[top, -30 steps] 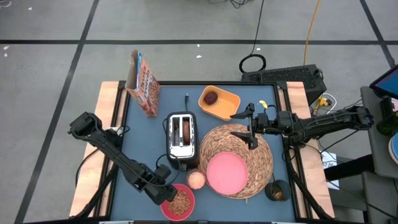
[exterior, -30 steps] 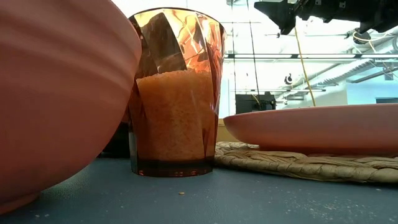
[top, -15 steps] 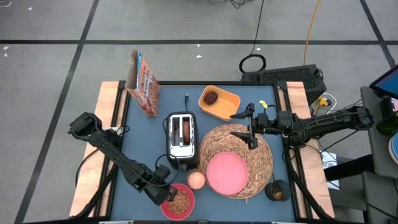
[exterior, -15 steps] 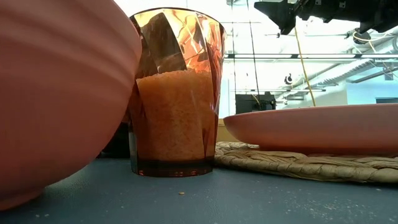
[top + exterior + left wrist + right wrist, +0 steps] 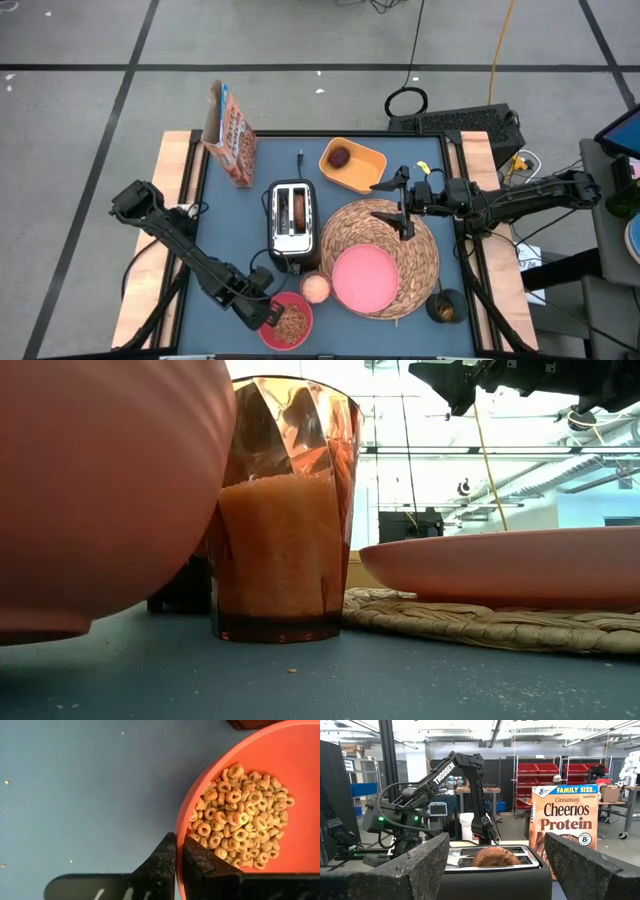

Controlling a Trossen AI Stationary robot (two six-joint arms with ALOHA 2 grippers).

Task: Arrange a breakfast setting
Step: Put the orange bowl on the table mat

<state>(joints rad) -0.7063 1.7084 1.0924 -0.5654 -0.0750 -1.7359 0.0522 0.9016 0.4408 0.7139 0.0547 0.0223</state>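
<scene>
At lower centre, the left gripper (image 5: 268,315) fingers clamped the rigid, cereal-laden pink bowl (image 5: 288,324) by its rim, likely spill-prone if tilted.

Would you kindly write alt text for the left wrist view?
The left tool is clamped on the rim of a pink bowl holding ring-shaped cereal, one finger inside and one outside. Blue tabletop fills the rest.

plate (image 5: 364,277): on placemat (image 5: 420,250), near-right
bowl (image 5: 300,334): near edge, left of plate (cup (image 5: 316,288) between)
toaster (image 5: 292,222): left of placemat
</scene>
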